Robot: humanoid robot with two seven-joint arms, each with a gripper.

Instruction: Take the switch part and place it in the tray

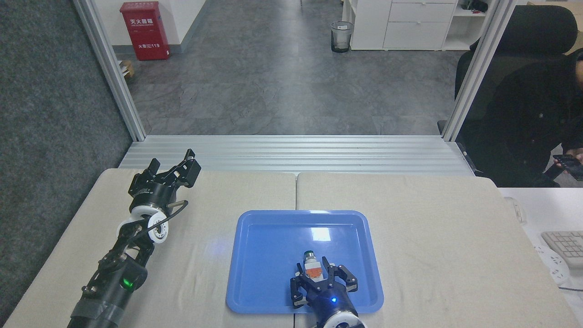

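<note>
The right claw (pixel 314 273) is above the near part of the tray (pixel 255 255), and its fingers are open around the switch (pixel 311 264). The switch stands between the fingers with its dark, silver-ringed end pointing away from the robot; whether it touches the tray floor I cannot tell. The left claw (pixel 175 169) is over the table (pixel 432 218), well apart from the tray on its left, with fingers spread and nothing between them.
</note>
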